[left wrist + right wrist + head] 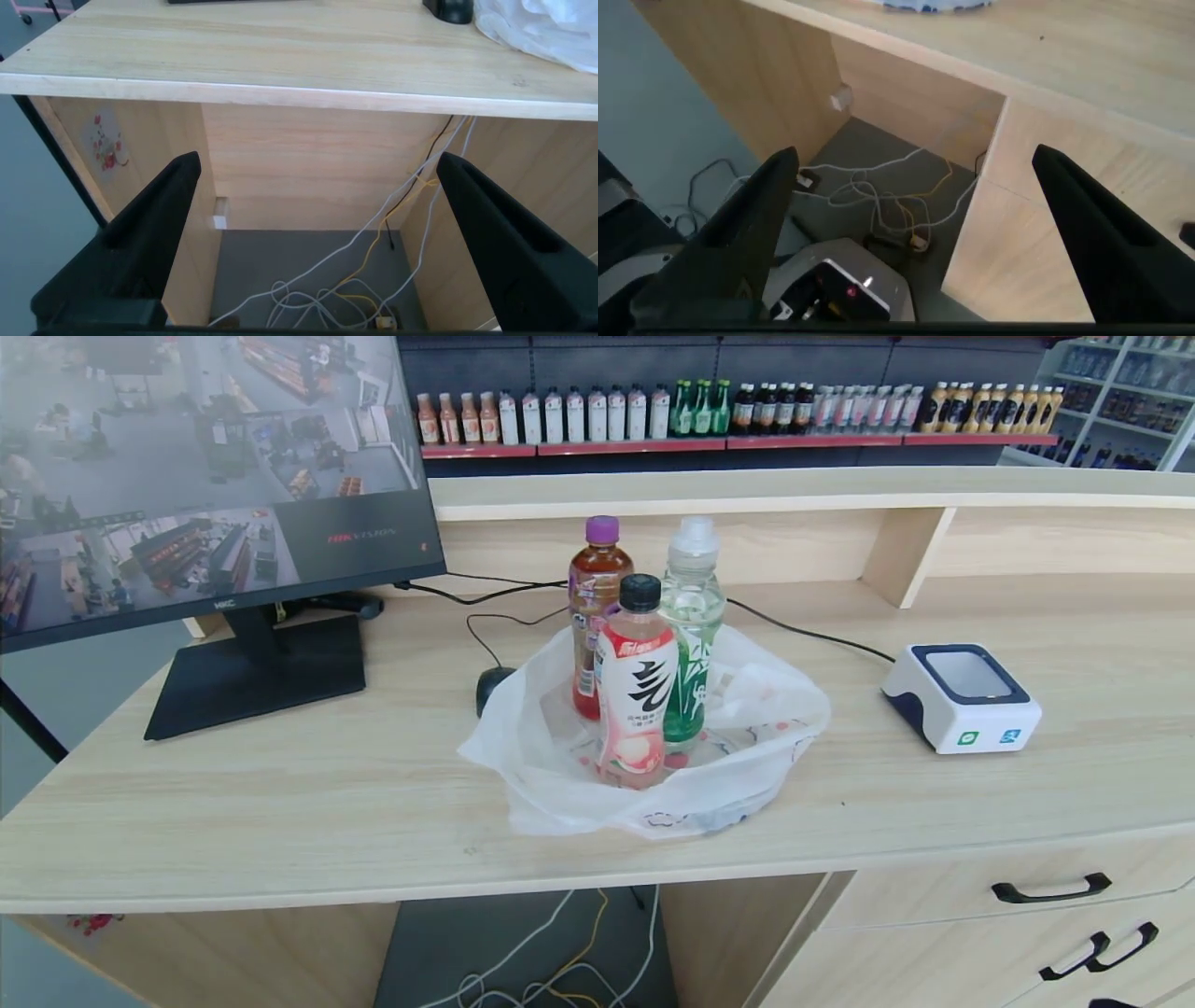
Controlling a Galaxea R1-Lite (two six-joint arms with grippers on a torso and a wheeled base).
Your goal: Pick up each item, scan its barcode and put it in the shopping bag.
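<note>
Centre: shopping bag (747,756) on desk (280,793); black-capped pink bottle (637,681) fronts purple-capped bottle (597,583) and green-labelled bottle (695,616), partly overlapping them. Barcode scanner (962,695) at right. Left gripper (318,243), right gripper (915,243): fingers apart.

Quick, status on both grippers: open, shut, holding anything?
Left gripper: open, fingers wide apart, holding nothing.
Right gripper: open, fingers wide apart, holding nothing.
</note>
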